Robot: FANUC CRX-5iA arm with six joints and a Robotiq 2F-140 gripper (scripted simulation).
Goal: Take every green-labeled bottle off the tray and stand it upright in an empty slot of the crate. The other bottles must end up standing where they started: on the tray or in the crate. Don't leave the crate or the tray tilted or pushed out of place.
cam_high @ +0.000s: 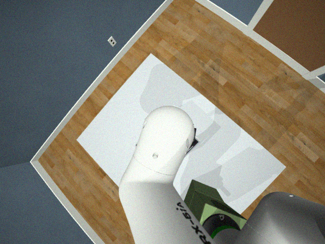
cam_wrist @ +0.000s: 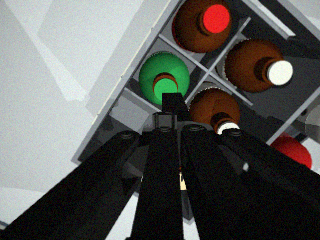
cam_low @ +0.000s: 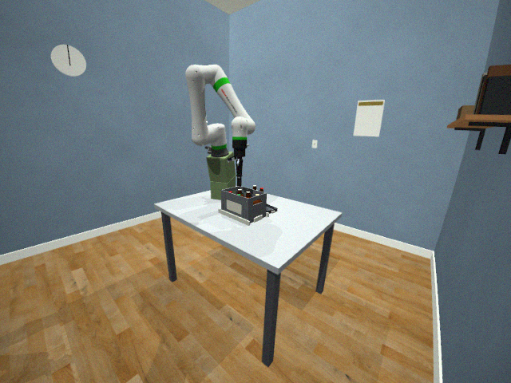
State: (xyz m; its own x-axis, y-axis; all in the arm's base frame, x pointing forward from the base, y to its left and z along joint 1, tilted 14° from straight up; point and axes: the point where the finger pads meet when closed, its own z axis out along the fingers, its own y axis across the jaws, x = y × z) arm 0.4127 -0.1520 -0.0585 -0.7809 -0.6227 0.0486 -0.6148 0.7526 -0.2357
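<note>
My gripper is shut and empty, pointing down above the crate. In the wrist view its fingertips overlap the edge of a green bottle with a green cap, upright in a slot. Beside it in the crate stand a brown red-capped bottle, a brown white-capped bottle and another brown white-capped bottle. A cream cap is mostly hidden behind the fingers. The black tray is mostly hidden behind the crate. Bottle labels cannot be read.
A red cap shows beyond the crate's right wall in the wrist view. In the exterior view, pale strips lie along the crate's base on the white table. The arm hides crate and tray in the top view.
</note>
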